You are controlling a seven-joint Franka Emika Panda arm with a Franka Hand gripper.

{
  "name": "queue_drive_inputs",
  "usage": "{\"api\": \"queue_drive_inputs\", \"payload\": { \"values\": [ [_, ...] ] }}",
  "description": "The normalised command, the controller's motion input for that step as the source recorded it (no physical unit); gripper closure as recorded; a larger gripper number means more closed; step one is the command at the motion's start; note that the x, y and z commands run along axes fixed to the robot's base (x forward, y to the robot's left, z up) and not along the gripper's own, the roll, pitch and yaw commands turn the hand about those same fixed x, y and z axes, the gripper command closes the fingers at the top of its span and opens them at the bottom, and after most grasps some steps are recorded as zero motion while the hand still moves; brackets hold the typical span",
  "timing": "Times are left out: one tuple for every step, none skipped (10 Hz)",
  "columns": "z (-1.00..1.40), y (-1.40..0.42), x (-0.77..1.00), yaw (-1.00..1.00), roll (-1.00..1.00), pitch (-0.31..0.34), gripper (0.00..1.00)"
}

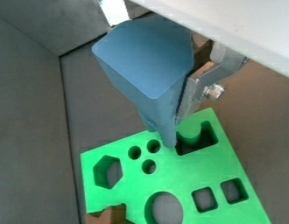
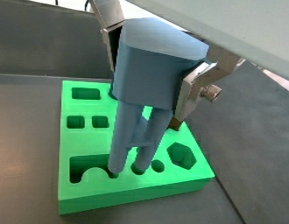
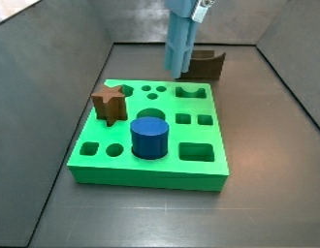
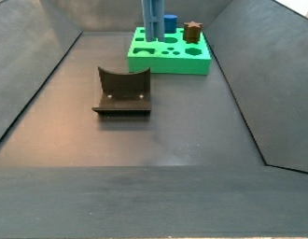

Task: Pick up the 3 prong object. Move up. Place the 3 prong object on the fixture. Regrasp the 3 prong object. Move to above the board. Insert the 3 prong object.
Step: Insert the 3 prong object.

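Grey walls and a dark floor (image 3: pixel 149 208) boxed in the scene; in a side view, from left to right, stood one brown star peg (image 3: pixel 111 104), one blue cylinder (image 3: pixel 149 137), both seated in the single green board (image 3: pixel 149 167), then the one 3 prong object (image 3: pixel 181 44) hanging prongs-down over the board's far edge, and one fixture (image 3: pixel 205 65) beyond; the gripper (image 2: pixel 153 74) was closed on the object's block body, plates flat against its sides; it looked light, stiff and smooth plastic, best held by that body.
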Motion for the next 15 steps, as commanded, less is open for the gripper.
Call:
{"api": "queue_drive_inputs", "payload": {
  "values": [
    [0.00,0.21,-0.37,0.00,-0.49,-0.220,1.00],
    [-0.02,0.17,-0.38,0.00,-0.40,-0.220,1.00],
    [0.00,0.05,-0.15,0.00,-0.09,-0.077,1.00],
    [-0.15,0.00,-0.27,-0.01,-0.07,-0.146,1.00],
    [-0.06,0.00,-0.40,0.00,-0.01,-0.151,1.00],
    [0.00,0.00,-0.37,-0.06,0.00,-0.156,1.00],
    [0.00,0.00,-0.28,-0.05,-0.03,-0.130,1.00],
    [0.00,0.00,-0.39,-0.07,-0.04,-0.150,1.00],
    [0.00,0.00,-0.40,-0.05,-0.02,-0.151,1.00],
    [0.00,0.00,-0.43,-0.08,-0.06,-0.170,1.00],
    [0.00,0.00,-0.42,-0.07,-0.08,-0.174,1.00],
    [-0.03,0.00,-0.49,-0.07,-0.04,-0.207,1.00],
    [-0.08,0.00,-0.54,-0.03,-0.06,-0.231,1.00],
    [-0.13,-0.01,-0.61,0.00,-0.06,-0.270,1.00],
    [-0.04,0.00,-0.61,0.00,-0.04,-0.241,1.00]
  ]
}}
